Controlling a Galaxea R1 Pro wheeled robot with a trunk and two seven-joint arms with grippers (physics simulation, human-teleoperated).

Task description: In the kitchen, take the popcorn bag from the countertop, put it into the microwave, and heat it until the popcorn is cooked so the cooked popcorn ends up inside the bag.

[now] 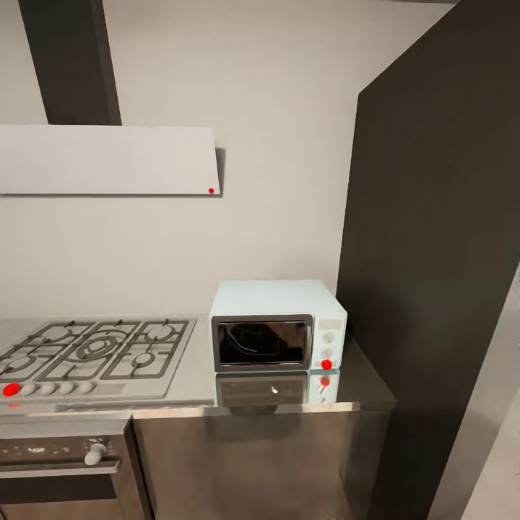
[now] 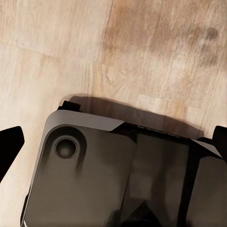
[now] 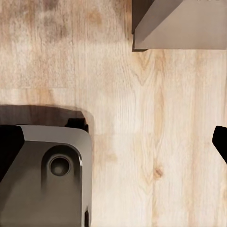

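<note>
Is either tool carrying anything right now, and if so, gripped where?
Nothing is held. Both wrist views show dark fingertips spread wide with only wood floor and the robot's dark base between them.

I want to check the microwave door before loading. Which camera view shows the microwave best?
The head view shows it best: the microwave stands on the countertop right of the hob, its dark glass door shut and facing the camera. Both wrist views look down at the wood floor instead.
</note>
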